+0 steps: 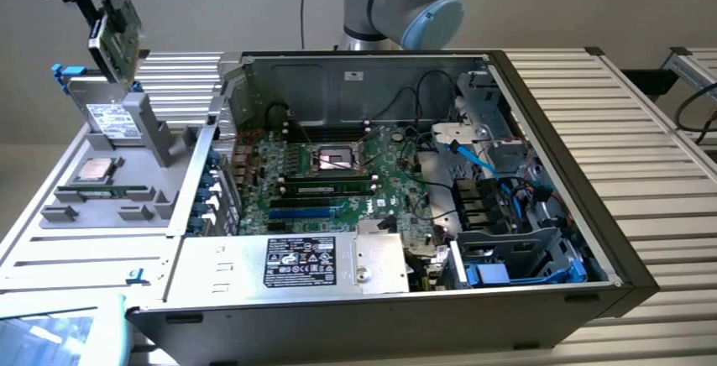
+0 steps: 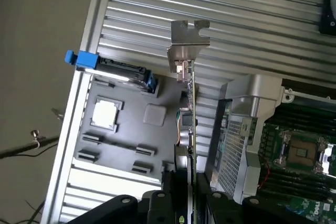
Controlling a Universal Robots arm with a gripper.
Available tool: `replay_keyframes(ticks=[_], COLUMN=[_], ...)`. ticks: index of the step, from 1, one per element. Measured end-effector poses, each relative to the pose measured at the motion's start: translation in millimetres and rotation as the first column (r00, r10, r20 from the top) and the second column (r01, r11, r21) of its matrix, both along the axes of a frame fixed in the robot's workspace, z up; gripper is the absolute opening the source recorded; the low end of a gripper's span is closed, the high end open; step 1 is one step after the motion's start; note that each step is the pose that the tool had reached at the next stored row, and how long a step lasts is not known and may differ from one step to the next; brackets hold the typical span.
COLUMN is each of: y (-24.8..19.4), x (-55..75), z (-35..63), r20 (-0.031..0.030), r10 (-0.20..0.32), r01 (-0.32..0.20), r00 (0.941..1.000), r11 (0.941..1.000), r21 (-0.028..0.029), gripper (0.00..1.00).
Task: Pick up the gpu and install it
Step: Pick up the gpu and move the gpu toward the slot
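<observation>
Carrying looks to be the step in hand: the gpu [image 1: 117, 43], a flat green circuit card with a black cooler block and a silver end bracket, hangs in the air above the grey moulded parts tray [image 1: 163, 152] at the exterior view's left. It is well apart from the open black-and-silver computer case [image 1: 572, 164] on the ribbed aluminium tabletop [image 1: 639, 114].

Doing this well, I judge, means holding the card steady and square in the grip so it neither swings nor slips. It should also ride high enough to clear the silver labelled hard drive [image 1: 112, 118] standing upright in the tray just below, and the case's side wall. The card's lower edge should end up parallel to a slot on the large green motherboard [image 1: 336, 181].

The hand [image 1: 107, 1], 1 black gripper, is clenched on the gpu. In the wrist view its fingers [image 2: 169, 198] press both faces of the card, seen edge-on, with the bracket [image 2: 188, 40] at the far end.
</observation>
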State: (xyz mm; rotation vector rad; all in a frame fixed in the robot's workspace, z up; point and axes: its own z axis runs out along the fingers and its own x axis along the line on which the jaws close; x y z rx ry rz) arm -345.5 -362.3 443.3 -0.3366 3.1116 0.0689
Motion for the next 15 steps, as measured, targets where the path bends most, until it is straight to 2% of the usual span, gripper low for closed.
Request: replay_keyframes(ticks=[4,8,12,15], y=[0.0,0.0,0.0,0.0], x=[0.0,0.0,0.0,0.0], z=[0.0,0.0,-0.1,-0.4], r20=[-0.0008,-0.0058,-0.0197,-0.0295], r10=[0.072,0.138,0.197,0.24], r01=[-0.072,-0.138,-0.197,-0.24], r00=[0.9974,0.9904,0.9802,0.9704], r11=[0.9974,0.9904,0.9804,0.9708], r21=[0.0001,0.0006,0.003,0.0053], gripper=[0.28,0.28,0.28,0.28])
